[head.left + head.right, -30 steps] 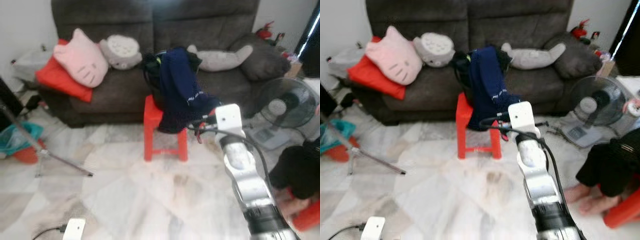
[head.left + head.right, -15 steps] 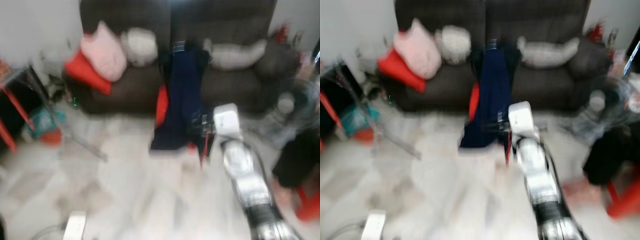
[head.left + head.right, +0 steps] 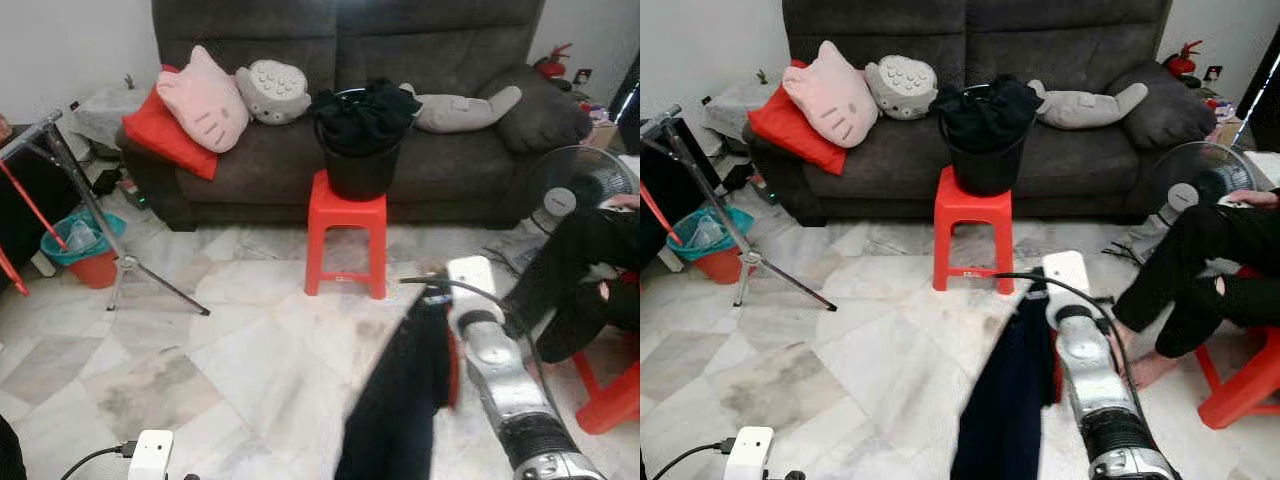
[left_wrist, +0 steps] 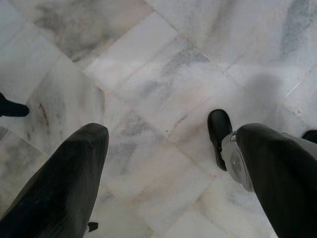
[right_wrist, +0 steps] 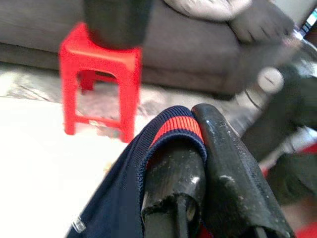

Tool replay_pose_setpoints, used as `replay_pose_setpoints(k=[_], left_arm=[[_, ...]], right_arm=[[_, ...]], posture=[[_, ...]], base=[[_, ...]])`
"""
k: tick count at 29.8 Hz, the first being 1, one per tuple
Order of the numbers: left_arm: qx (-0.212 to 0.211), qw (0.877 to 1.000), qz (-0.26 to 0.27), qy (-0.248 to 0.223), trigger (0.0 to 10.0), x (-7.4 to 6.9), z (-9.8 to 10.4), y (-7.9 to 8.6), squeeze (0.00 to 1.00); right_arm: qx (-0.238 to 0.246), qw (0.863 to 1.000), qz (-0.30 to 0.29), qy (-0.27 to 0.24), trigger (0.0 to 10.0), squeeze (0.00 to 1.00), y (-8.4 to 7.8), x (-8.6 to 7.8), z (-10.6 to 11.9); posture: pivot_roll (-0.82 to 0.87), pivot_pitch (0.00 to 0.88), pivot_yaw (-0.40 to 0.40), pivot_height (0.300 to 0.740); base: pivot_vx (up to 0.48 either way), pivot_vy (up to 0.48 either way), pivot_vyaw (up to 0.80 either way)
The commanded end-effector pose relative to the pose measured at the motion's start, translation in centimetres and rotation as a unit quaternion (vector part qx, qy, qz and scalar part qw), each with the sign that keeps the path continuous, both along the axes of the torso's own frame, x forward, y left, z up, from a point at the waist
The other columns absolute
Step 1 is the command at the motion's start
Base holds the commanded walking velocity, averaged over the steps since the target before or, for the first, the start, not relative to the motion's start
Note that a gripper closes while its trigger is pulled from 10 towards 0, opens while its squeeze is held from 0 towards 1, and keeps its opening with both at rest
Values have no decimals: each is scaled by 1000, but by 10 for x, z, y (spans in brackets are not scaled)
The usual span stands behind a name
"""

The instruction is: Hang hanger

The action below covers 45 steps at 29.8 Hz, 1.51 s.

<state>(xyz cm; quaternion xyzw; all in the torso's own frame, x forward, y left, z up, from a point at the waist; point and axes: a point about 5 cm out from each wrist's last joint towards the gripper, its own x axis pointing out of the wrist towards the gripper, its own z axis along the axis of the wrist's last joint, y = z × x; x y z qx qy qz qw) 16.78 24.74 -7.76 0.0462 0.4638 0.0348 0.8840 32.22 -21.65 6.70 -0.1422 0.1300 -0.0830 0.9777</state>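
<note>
I hold right tool (image 5: 198, 163) clamped on navy garment (image 3: 400, 400) collar for carrying; left tool (image 4: 163, 163) wide, idle over floor (image 4: 163, 64).

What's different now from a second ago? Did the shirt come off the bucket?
Yes. The navy garment, draped over the black bucket and red stool a second ago, now hangs from the right gripper, shut on its red-trimmed collar and drawn back from the stool. The view has shifted too, so the camera moved. The bucket stays on the stool, other clothes inside; sofa and cushions unchanged.
</note>
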Motion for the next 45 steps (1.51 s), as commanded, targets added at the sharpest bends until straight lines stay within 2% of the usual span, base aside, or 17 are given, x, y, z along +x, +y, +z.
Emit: replay_pose_setpoints(k=[1,5,8,10,11,13,15,16,17,18,19,23,28,33,40,44,45], left_arm=[[0,1000,23,7,10000,-8,-3,3,0],[3,1000,18,17,10000,-13,-5,3,0],[4,999,23,23,10000,-20,-7,4,0],[5,999,33,34,10000,-30,-11,6,0],[5,999,33,34,10000,-30,-11,6,0],[7,999,13,42,10000,-34,-12,5,0],[7,999,10,44,10000,-36,-13,5,0],[6,999,18,44,10000,-40,-14,6,0],[6,999,18,44,10000,-40,-14,6,0],[6,999,13,44,10000,-42,-14,5,0],[6,999,10,44,10000,-44,-15,5,0],[2,999,26,41,10000,-51,-17,4,0],[-1,998,29,49,10000,-56,-19,2,0],[-5,998,37,46,10000,-56,-19,1,0],[-4,998,31,51,10000,-55,-19,3,0],[-3,998,25,52,10000,-54,-18,3,0],[-3,998,25,52,10000,-54,-18,3,0]], right_arm=[[0,1000,-9,-17,10000,0,-6,1,4],[2,1000,-12,-15,10000,0,-9,-3,1],[29,999,-27,9,10000,0,-12,-14,-17],[80,994,-35,58,10000,0,-10,-34,-49],[80,994,-35,58,10000,0,-10,-34,-49],[94,988,-50,114,10000,0,-11,-52,-73],[100,983,-56,146,10000,0,-12,-64,-87],[121,973,-82,178,10000,0,-14,-81,-102],[121,973,-82,178,10000,0,-14,-81,-102],[130,965,-98,207,10000,0,-16,-98,-114],[128,962,-102,218,10000,0,-17,-105,-119],[153,951,-118,240,10000,0,-17,-124,-131],[171,945,-134,243,10000,0,-20,-134,-136],[183,943,-129,248,10000,0,-19,-136,-137],[219,927,-145,266,10000,0,-17,-147,-144],[213,916,-132,314,10000,0,-11,-166,-155],[213,916,-132,314,10000,0,-11,-166,-155]], posture=[[-132,0,49,740],[-149,0,57,740],[-134,0,57,740],[-147,0,77,740],[-147,0,77,740],[-163,0,88,740],[-165,0,88,740],[-176,0,96,740],[-176,0,96,740],[-162,0,91,740],[-155,0,86,740],[-130,0,71,740],[-106,0,55,740],[-80,0,38,740],[-96,0,43,740],[-94,0,46,740],[-94,0,46,740]], base=[[0,0,0],[0,0,0],[0,0,0],[0,0,0],[0,0,0],[0,0,0],[0,0,0],[0,0,0],[0,0,0],[0,0,0],[0,0,0],[0,0,0],[0,0,0],[0,0,0],[0,0,0],[0,0,0],[0,0,0]])
